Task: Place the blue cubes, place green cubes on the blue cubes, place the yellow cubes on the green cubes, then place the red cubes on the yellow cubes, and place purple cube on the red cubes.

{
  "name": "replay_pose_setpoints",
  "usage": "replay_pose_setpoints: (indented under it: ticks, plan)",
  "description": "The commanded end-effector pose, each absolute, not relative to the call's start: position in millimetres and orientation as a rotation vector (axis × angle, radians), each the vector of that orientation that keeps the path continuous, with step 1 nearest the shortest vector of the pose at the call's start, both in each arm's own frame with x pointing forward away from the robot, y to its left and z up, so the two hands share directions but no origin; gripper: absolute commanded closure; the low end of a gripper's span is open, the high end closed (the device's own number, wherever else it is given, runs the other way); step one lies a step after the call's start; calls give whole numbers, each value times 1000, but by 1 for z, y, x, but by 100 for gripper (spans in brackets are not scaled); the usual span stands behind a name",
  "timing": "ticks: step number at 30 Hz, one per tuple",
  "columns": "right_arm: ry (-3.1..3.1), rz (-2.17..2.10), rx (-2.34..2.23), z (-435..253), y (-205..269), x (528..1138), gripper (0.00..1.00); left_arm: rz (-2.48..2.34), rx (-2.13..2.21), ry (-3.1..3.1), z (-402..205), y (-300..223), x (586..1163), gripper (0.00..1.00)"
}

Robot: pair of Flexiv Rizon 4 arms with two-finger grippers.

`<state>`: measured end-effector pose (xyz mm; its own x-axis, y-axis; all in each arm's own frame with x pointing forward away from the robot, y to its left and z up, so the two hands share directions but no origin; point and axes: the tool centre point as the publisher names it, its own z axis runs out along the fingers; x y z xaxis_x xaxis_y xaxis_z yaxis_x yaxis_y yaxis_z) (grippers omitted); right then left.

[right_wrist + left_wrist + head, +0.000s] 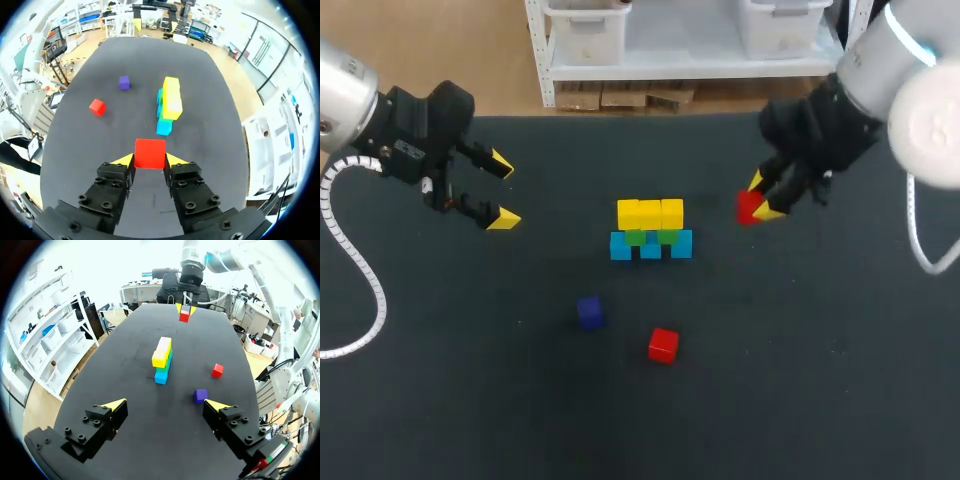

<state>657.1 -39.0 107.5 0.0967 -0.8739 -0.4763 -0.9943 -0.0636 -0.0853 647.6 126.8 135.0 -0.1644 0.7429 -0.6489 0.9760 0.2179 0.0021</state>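
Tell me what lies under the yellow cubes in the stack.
Under the yellow cubes sit green cubes, resting on a row of blue cubes. The yellow row covers most of the green layer, so its full extent is hidden.

In the head view, I have the stack at frame centre: bottom row [651,247], middle row [636,238] on it, top row [650,213] on that. To its right, my right gripper [763,197] grips the held cube [749,207]. Loose cube A [590,312] lies below the stack at lower left, loose cube B [663,345] to A's lower right. My left gripper [504,191] sits at far left, well apart.
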Motion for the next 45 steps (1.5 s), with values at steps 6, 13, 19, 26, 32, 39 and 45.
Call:
replay_pose_setpoints:
  ticks: [6,13,19,26,32,39,45]
  plan:
    - [1839,476,-2014,119,-12,673,100,-582,1579,1964,134,128,646,0]
    - [1856,494,-1991,113,14,681,100,-582,1579,1964,134,128,646,0]
    - [1857,494,-1999,112,33,686,100,-582,1579,1964,134,128,646,0]
    - [1843,487,-2025,112,49,686,100,-582,1579,1964,134,128,646,0]
    - [1843,487,-2042,109,54,684,100,-582,1579,1964,134,128,646,0]
    - [1863,486,-2032,104,61,683,100,-582,1579,1964,134,128,646,0]
    - [1880,481,-2024,99,66,685,100,-582,1579,1964,134,128,646,0]
